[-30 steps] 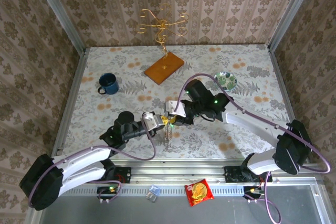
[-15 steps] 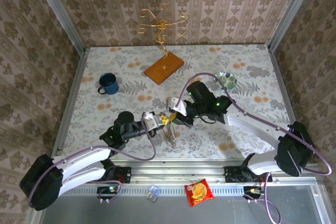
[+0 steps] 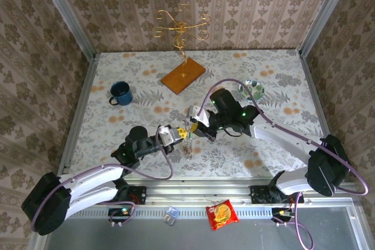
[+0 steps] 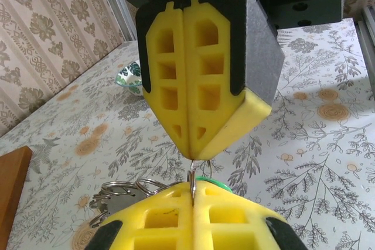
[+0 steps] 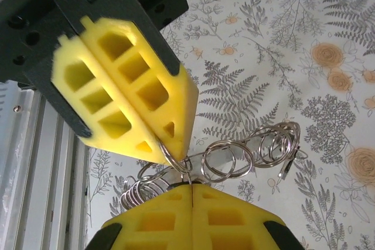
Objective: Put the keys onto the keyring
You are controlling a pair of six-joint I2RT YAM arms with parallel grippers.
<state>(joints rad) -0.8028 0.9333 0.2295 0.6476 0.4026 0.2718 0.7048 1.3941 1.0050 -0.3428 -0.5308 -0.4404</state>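
Over the middle front of the table my left gripper (image 3: 180, 134) and right gripper (image 3: 193, 127) meet tip to tip, both shut. In the left wrist view my left gripper (image 4: 192, 194) pinches a thin small split ring (image 4: 192, 178) that runs up to the right arm's yellow pads (image 4: 199, 86). The green key (image 4: 215, 182) peeks out just behind my left pads. In the right wrist view my right gripper (image 5: 191, 188) is shut on thin wire just below the left arm's pads (image 5: 135, 86). The keyring (image 5: 246, 156), strung with several small rings, hangs beneath (image 3: 187, 149).
A blue mug (image 3: 120, 93) stands at the left. A wooden base (image 3: 183, 76) with a gold wire stand (image 3: 180, 24) is at the back. The green-patterned bowl (image 3: 252, 90) sits behind my right arm. A snack packet (image 3: 222, 213) lies on the front rail.
My right gripper's jaws have closed at the left gripper's tips. The hanging bunch of rings swung slightly and now hangs straight. Both grippers shifted only a little.
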